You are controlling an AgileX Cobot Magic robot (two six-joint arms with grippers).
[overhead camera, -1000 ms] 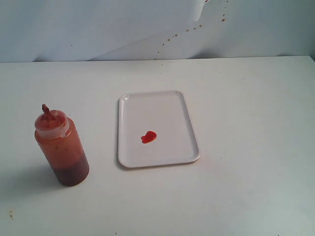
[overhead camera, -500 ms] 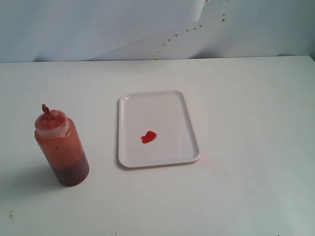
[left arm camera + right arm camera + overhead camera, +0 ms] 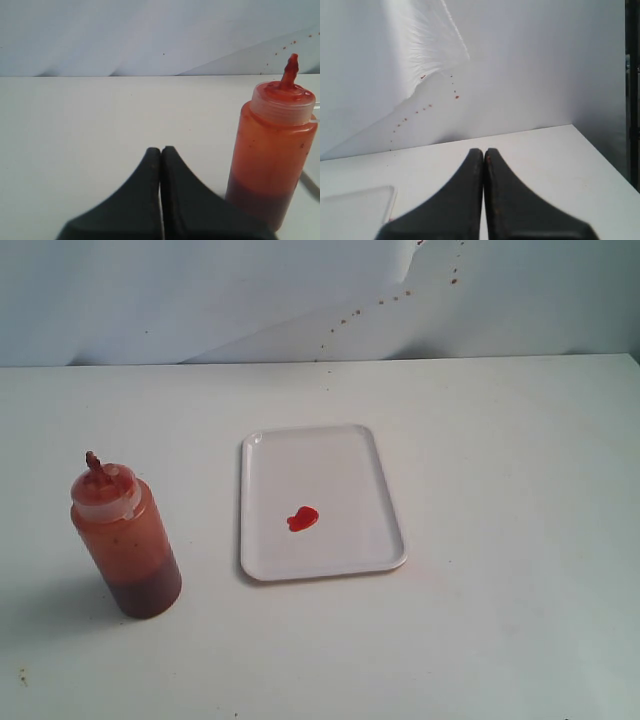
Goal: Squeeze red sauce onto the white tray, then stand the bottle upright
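The bottle (image 3: 127, 538) of orange-red sauce stands upright on the table, left of the white tray (image 3: 352, 465), nozzle up. A small heart-shaped blob of red sauce (image 3: 303, 519) lies on the tray's near half. Neither arm shows in the exterior view. In the left wrist view my left gripper (image 3: 161, 149) is shut and empty, with the bottle (image 3: 272, 155) standing beside it, apart from the fingers. My right gripper (image 3: 484, 150) is shut with nothing in it; a corner of the tray (image 3: 355, 210) shows beside it.
The white table (image 3: 520, 460) runs back to a white backdrop (image 3: 200, 300) spotted with reddish-brown specks (image 3: 350, 315). A dark upright edge (image 3: 632, 95) marks the side of the right wrist view.
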